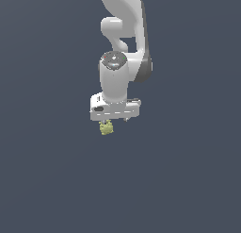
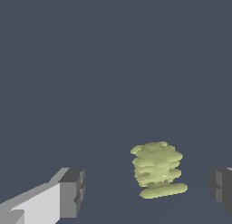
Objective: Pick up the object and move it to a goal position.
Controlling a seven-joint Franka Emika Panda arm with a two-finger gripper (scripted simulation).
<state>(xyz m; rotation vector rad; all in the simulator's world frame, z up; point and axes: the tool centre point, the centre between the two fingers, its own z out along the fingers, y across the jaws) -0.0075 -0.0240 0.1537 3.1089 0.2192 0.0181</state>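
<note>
The object (image 2: 157,169) sits between your claw's (image 2: 145,191) wide-spread fingers (image 2: 71,192) but nearer one, so closing off-center could, I judge, nudge the lumpy piece sideways out of the grasp.

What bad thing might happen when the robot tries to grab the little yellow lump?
1. The object sits nearer one of the open fingers than the other, so closing might shove it sideways before both pads touch.
2. It is lumpy and uneven, so flat pads may get a poor grip and it might slip when lifted.
3. In the exterior view the gripper hides part of the object, so its height above the floor is hard to judge.
</note>
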